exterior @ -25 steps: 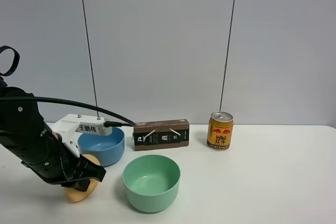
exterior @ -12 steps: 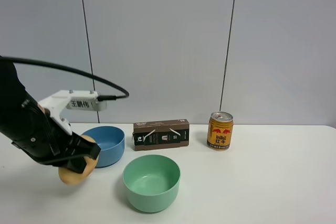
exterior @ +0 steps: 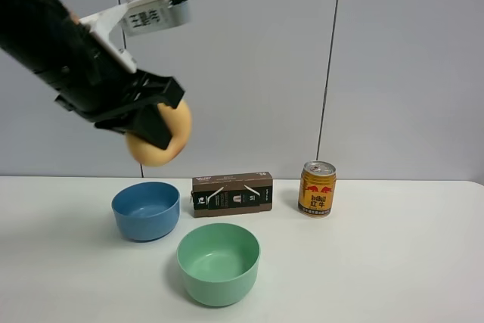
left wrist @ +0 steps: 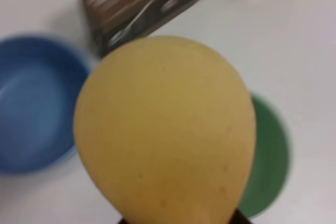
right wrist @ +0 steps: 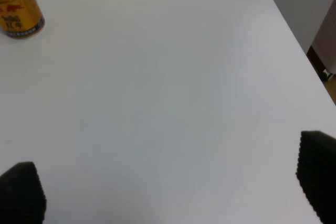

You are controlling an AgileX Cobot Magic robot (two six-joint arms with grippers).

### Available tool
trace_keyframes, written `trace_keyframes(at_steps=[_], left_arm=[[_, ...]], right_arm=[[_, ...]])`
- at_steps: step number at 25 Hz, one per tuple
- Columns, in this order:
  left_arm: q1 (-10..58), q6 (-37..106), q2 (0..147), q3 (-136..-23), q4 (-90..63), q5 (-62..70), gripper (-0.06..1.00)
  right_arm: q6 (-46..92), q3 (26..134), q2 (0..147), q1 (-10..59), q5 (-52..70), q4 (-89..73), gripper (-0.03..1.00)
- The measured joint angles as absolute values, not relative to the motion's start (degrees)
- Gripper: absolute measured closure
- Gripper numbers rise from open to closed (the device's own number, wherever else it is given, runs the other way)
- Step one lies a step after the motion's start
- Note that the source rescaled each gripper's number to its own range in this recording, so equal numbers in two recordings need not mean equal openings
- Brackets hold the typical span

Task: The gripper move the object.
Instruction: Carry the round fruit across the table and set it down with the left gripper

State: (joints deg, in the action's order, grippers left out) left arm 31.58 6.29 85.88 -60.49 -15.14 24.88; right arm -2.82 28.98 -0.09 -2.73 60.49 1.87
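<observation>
My left gripper, bulky and black with a white labelled block on top, is shut on the object, a round orange-yellow fruit. It holds the fruit high in the air, above and between the blue bowl and the green bowl. In the left wrist view the fruit fills the middle of the frame, with both bowls blurred below it. My right gripper is open and empty over bare white table; only its two black fingertips show.
A brown carton lies behind the bowls. A gold-red drink can stands to its right and shows in the right wrist view. The white table's right edge is near the right gripper. A grey wall stands behind.
My left gripper has lifted the fruit from the table at the front left, up and to the right, to well above the bowls. The bowls, carton and can have not moved.
</observation>
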Motion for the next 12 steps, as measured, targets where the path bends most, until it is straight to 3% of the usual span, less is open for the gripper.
trace_keyframes(at_steps=[12], left_arm=[[45.94,6.29,110.73,-87.76,-14.96,34.8,0.94]], right_arm=[[-2.82,28.98,-0.09,-2.73,60.49,1.87,-0.03]])
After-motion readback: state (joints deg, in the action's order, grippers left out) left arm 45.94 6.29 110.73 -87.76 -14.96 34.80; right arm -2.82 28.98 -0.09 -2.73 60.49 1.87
